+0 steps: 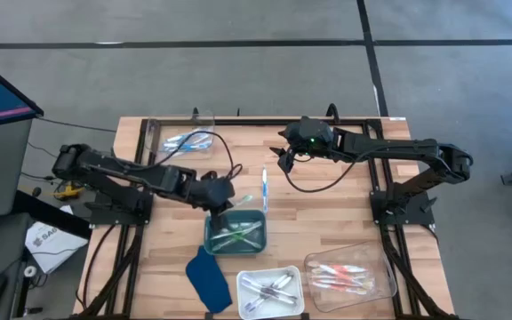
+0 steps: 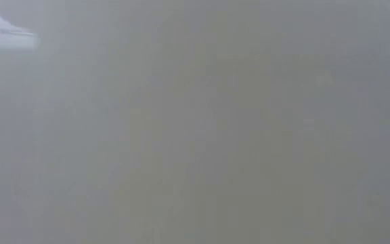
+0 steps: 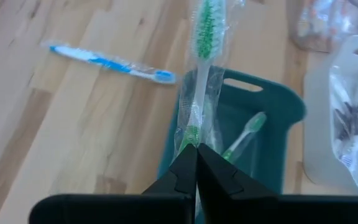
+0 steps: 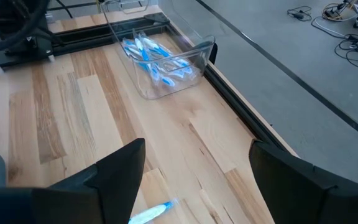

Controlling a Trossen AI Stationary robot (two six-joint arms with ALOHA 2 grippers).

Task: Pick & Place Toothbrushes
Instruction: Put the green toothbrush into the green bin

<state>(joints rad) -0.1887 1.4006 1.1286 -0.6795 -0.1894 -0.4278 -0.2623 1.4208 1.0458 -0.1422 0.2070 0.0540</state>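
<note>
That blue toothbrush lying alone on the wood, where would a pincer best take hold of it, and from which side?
Probably from straight above, at the middle of the handle. The blue toothbrush lies flat on the bare table, apart from the green bin, so nothing blocks its long sides. Being thin, it suits fingers closing across its width. The right pincer hangs open close by.

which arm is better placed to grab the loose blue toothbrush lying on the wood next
Right, probably. The right tool hangs open and empty near the wrapped blue toothbrush on the wooden table. The left tool is shut on a wrapped green toothbrush over the teal bin.
</note>
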